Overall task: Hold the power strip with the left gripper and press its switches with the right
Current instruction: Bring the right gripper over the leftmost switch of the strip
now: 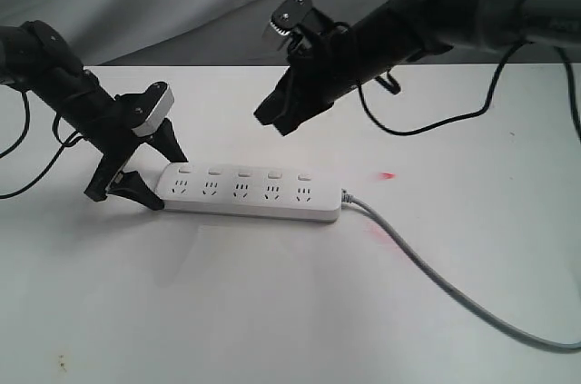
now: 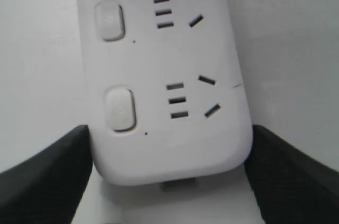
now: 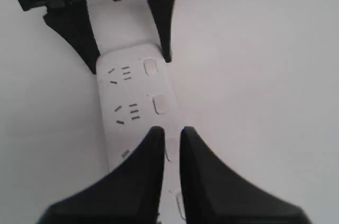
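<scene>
A white power strip [image 1: 245, 192] is laid flat near the middle of the worktop [image 1: 272, 311], with 5 switches [image 1: 241, 171] along its far edge. Its left end is pinched by the left end effector [image 1: 167, 181]. The right end effector [image 1: 277, 121] is poised above the strip (fingers barely parted, nothing gripped).

power strip [image 1: 227, 203]: one
switches [image 1: 243, 170]: five square buttons
socket sets [image 1: 241, 190]: five
grey cord [image 1: 427, 269]: one
grippers: two, the left gripper [image 1: 168, 182] and the right gripper [image 1: 277, 125]
fingers on each gripper: two
red marks [image 1: 388, 175]: two
table [image 1: 272, 311]: one
</scene>
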Available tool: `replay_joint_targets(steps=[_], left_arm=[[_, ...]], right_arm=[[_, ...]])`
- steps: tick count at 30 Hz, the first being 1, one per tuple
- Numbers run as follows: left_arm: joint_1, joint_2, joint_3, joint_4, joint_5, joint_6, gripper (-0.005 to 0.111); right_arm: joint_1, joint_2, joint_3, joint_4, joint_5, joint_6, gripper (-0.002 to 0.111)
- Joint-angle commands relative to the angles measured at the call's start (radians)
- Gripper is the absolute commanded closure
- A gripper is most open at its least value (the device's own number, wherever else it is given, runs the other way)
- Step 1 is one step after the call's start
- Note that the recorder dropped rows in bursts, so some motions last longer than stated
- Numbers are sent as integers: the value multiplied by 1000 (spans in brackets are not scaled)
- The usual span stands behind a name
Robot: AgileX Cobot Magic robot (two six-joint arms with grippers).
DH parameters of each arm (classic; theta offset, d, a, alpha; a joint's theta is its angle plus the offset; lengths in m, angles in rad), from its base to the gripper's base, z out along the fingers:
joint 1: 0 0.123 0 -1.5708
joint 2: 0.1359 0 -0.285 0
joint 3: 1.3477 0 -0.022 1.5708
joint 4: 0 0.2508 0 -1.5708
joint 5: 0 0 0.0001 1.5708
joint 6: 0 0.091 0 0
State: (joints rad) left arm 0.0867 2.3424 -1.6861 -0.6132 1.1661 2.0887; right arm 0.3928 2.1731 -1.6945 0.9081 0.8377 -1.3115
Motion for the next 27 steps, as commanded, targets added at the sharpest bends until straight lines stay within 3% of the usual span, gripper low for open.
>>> replay_joint_targets(steps=[1,4,14,21,27], left_arm=[[-4,-2,-6,3,7,5,98],[-4,-2,-6,3,7,5,98],[-4,-2,-6,3,7,5,98],[-4,-2,-6,3,7,5,98],[-4,-2,-6,3,7,5,98]], right_arm=[[43,43,-6,100,-37,-46,65],[65,63,-6,174,-126,-74,53],[107,67,-6,220,-194,-58,53],[193,67,-6,189,-410,-75,53],[194,67,-6,177,-386,-78,57]])
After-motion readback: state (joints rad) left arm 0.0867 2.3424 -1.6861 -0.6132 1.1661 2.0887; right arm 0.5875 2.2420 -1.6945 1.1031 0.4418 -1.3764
